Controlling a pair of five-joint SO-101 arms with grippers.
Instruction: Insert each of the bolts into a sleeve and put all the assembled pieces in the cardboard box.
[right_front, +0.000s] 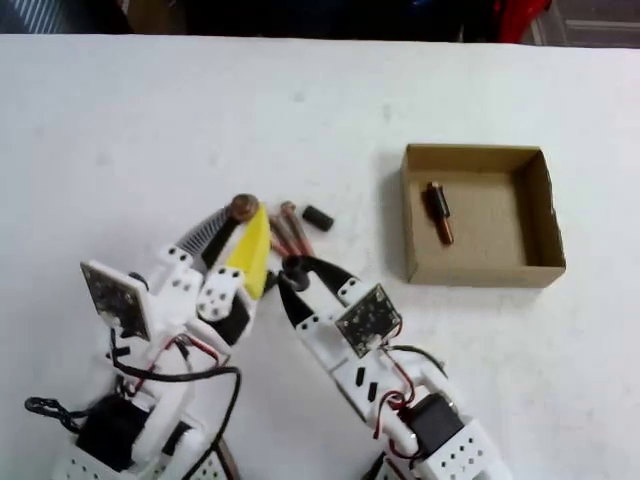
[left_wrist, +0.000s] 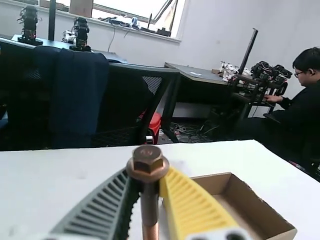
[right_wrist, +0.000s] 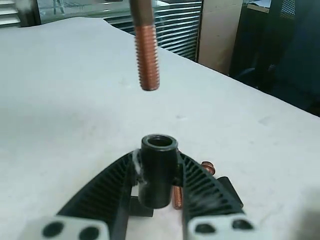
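Note:
My left gripper (right_front: 243, 214), with one grey and one yellow finger, is shut on a copper bolt (left_wrist: 148, 190) held upright, head up. Beside it, my right gripper (right_front: 293, 270) is shut on a black sleeve (right_wrist: 158, 170) that stands with its open bore up. The bolt's threaded tip (right_wrist: 147, 60) hangs above the sleeve, a little beyond it and apart from it. Loose bolts (right_front: 287, 230) and another black sleeve (right_front: 317, 216) lie on the table just past both grippers. The cardboard box (right_front: 534, 200) to the right holds one assembled piece (right_front: 438, 212).
The white table (right_front: 200, 110) stretches free to the far side and left. In the left wrist view the box (left_wrist: 270, 220) sits close by, beyond the yellow finger. Chairs, desks and a seated person are in the room behind.

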